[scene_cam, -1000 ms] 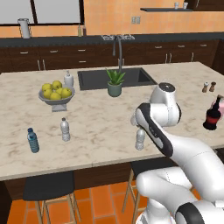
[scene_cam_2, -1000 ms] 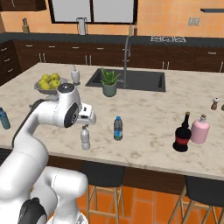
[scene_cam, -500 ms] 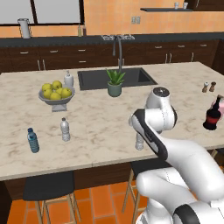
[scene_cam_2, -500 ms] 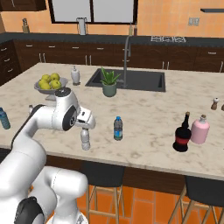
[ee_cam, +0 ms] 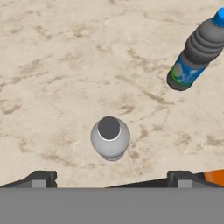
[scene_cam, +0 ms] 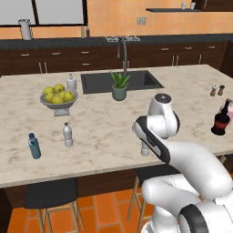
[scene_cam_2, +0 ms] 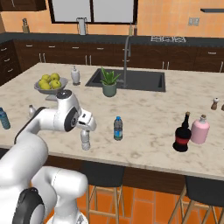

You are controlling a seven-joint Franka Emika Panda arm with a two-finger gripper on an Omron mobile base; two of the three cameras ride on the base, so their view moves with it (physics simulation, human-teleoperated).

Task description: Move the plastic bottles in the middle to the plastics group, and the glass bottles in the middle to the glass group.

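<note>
1. Standing at centre right of the left base view, the clear water bottle (scene_cam: 144, 149) showed just past the arm's forearm near the counter's (scene_cam: 104, 136) front edge; the plastics group (scene_cam: 50, 140) stood at lower left, and the dark glass bottle (scene_cam: 220, 123) beside the pink bottle (scene_cam: 227, 108) at far right.
2. At centre left of the right base view, the gripper (scene_cam_2: 89, 126) hung above that clear bottle, with the blue-capped bottle (scene_cam_2: 117, 128) just right of it.
3. At the bottom of the hand view, the fingertips (ee_cam: 40, 179) sat wide apart, holding nothing, the clear bottle's cap below centre between them.
</note>
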